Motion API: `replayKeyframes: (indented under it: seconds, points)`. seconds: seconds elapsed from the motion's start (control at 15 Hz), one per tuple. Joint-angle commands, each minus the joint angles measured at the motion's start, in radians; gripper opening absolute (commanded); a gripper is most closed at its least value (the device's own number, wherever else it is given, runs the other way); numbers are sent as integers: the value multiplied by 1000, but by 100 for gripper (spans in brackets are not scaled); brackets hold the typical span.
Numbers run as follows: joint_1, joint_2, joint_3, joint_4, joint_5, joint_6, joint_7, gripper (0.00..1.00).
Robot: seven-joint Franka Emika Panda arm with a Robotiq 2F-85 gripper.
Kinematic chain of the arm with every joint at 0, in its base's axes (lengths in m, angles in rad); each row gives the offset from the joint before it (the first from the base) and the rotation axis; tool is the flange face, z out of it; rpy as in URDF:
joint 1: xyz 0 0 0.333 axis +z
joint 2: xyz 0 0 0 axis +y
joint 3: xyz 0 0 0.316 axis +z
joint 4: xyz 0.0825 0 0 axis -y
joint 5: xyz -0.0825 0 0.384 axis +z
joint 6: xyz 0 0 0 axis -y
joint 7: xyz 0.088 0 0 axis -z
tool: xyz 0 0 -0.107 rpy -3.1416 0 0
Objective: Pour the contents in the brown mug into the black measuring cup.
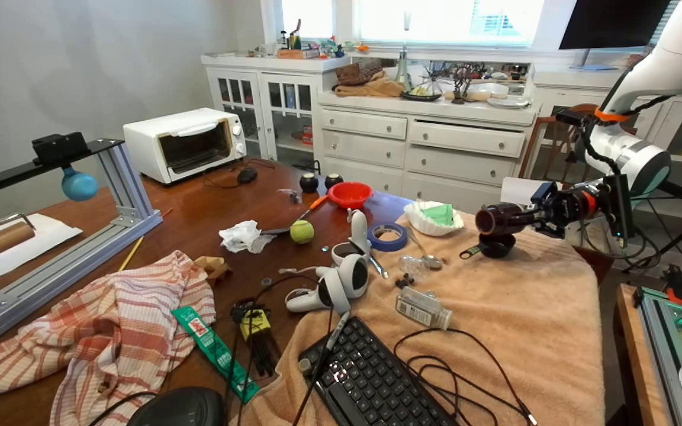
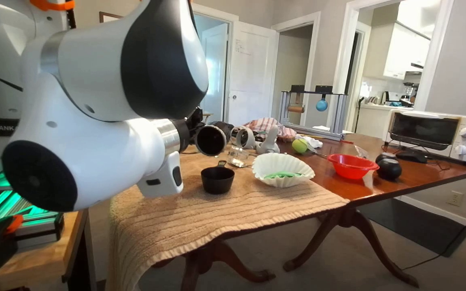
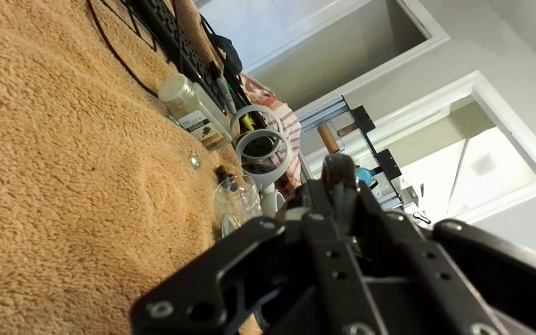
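Brown mug (image 1: 502, 219), tilted, is grasped by the claw (image 1: 532, 215). Fluted bowl (image 2: 278, 162) is noted near black measuring cup (image 2: 217, 184).

Towel (image 1: 530, 313) on table (image 1: 181, 207); cup (image 1: 498, 248) and keyboard (image 1: 370, 373) on towel; mug (image 1: 505, 218) in fingers (image 3: 321, 223), above cup in both exterior views. In an exterior view: dish (image 1: 421, 223) left of cup, tape (image 1: 389, 244) left of dish, ball (image 1: 302, 232) left of tape, jar (image 1: 418, 307) between cup and keyboard, oven (image 1: 184, 145) back left.

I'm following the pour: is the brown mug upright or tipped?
Tipped: the gripper holds the brown mug roughly on its side, mouth facing sideways in both exterior views.
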Motion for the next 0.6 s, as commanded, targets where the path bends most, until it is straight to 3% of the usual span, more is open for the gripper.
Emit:
replayKeyframes:
  seconds: [0.0, 0.07, 0.53]
  points:
    - [-21, 23, 6, 28, -23, -46, -9, 4]
    - [-3, 5, 2, 5, -1, 0, 1, 18]
    - [-7, 10, 2, 8, -1, 0, 1, 18]
